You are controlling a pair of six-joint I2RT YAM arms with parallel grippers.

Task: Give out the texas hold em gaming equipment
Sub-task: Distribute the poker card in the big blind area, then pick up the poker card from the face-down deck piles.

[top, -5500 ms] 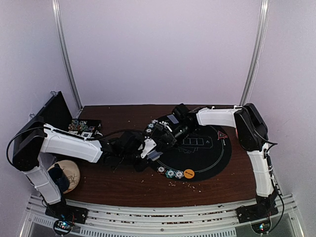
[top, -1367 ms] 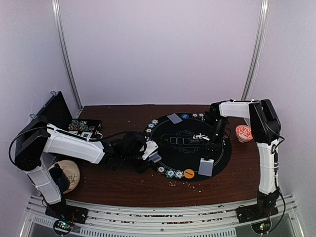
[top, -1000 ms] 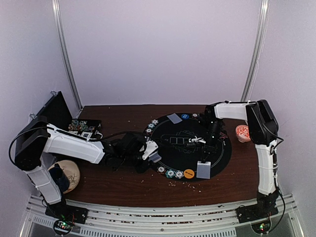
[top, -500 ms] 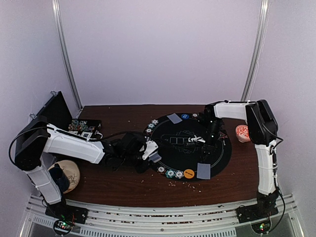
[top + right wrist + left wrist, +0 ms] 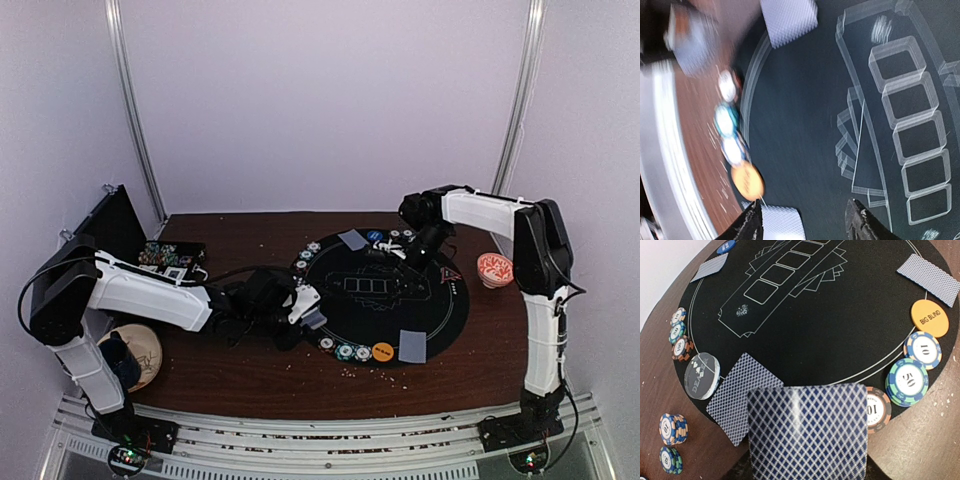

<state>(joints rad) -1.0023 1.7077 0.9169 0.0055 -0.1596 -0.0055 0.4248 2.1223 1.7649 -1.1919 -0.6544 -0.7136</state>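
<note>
Now that the dealt card (image 5: 411, 346) lies face down on the mat (image 5: 450, 300) beside the orange Big Blind disc (image 5: 383, 351), the right gripper (image 5: 403, 264) has risen, spread and empty; the left gripper (image 5: 303, 308) pinches the deck (image 5: 807, 432) for further dealing.

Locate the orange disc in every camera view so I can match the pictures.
Top external: orange disc at the near edge of the black mat, centre of the picture.
Left wrist: right edge, lettered BIG BLIND.
Right wrist: lower left, blurred, at the mat's rim.
Shared landmark: the face-down card beside it.
</note>
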